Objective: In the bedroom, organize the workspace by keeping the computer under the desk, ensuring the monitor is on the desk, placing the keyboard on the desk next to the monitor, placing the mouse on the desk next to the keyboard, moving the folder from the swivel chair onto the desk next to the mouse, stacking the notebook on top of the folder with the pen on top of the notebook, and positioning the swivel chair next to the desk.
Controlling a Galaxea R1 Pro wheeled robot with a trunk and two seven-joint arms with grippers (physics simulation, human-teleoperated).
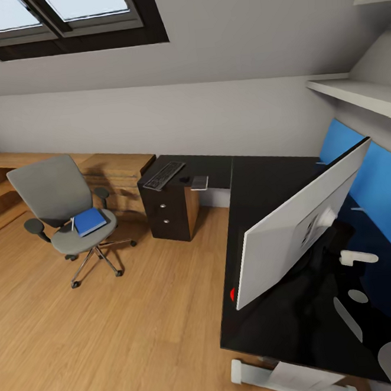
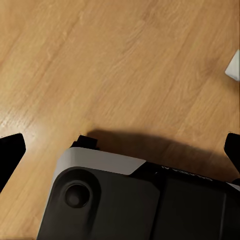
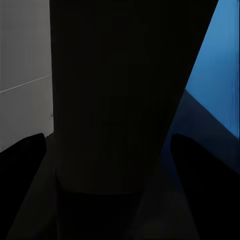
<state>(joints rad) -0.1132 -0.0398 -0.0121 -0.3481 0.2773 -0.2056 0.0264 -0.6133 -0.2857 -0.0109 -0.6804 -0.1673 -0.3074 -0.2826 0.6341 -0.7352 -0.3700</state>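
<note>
Monitor [image 1: 299, 228] upright on the black surface [image 1: 260, 184], seen from its back
Folder [image 1: 90, 221] on swivel chair [image 1: 66, 207]; keyboard [image 1: 164, 175] and notebook [image 1: 200, 182] on the far wing; left end effector [image 2: 120, 150] released over floor [image 2: 100, 60]; right end effector [image 3: 120, 165] spread around a dark upright.

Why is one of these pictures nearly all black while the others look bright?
Right wrist view: the camera sits close behind the dark monitor, so little light reaches it; just grey wall and the blue panel show at the edges. Head view: daylight from the skylight lights the room evenly. Left wrist view: bright wood floor with one soft shadow.
</note>
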